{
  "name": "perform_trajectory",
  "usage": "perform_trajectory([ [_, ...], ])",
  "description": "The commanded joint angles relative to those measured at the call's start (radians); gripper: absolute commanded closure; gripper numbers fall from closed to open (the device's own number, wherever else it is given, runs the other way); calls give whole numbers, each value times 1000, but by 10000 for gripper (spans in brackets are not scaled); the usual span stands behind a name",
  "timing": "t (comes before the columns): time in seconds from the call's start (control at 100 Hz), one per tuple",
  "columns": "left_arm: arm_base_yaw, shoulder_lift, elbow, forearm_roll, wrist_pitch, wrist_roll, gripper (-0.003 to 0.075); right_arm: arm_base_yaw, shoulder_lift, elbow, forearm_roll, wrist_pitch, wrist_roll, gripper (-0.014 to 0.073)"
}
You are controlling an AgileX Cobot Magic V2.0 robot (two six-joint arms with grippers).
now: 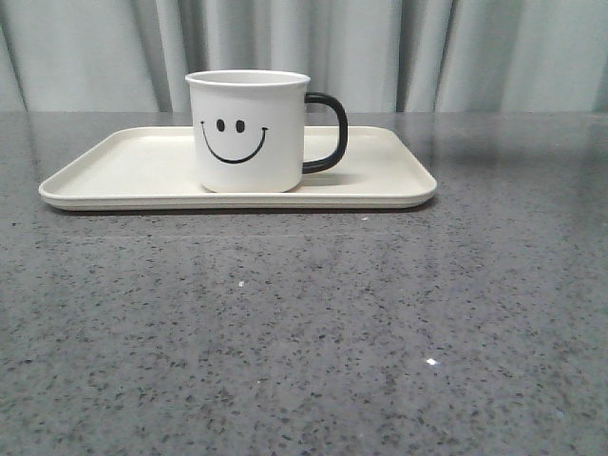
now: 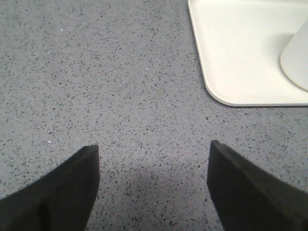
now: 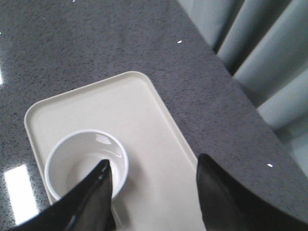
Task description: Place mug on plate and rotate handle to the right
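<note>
The white mug (image 1: pixel 249 133) with a black smiley face stands upright on the cream plate (image 1: pixel 142 171), near its middle. Its black handle (image 1: pixel 328 131) points right. Neither gripper shows in the front view. My left gripper (image 2: pixel 154 145) is open and empty, high over bare table, with a plate corner (image 2: pixel 240 48) and a bit of the mug (image 2: pixel 296 57) beside it. My right gripper (image 3: pixel 153 160) is open and empty above the plate (image 3: pixel 139 115), looking down into the mug (image 3: pixel 86 159). One finger overlaps the mug's rim in that view and the handle is partly hidden.
The grey speckled table (image 1: pixel 304 332) stretches wide in front of the plate. A pale curtain (image 1: pixel 475 47) hangs behind the table's far edge and also shows in the right wrist view (image 3: pixel 269 57).
</note>
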Motion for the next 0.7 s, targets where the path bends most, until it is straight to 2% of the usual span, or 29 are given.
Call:
perform_trajectory([
  [0.0, 3, 0, -25, -11, -78, -8, 258, -34, -127, 40, 40, -85, 14, 189],
  [0.34, 3, 0, -25, -11, -78, -8, 258, -130, -474, 539, -74, -344, 13, 189],
  [0.54, 3, 0, -25, -11, -78, -8, 258, -160, -635, 785, -74, -366, 45, 189],
  [0.69, 3, 0, -25, -11, -78, -8, 258, -194, -751, 994, -76, -468, 86, 189],
])
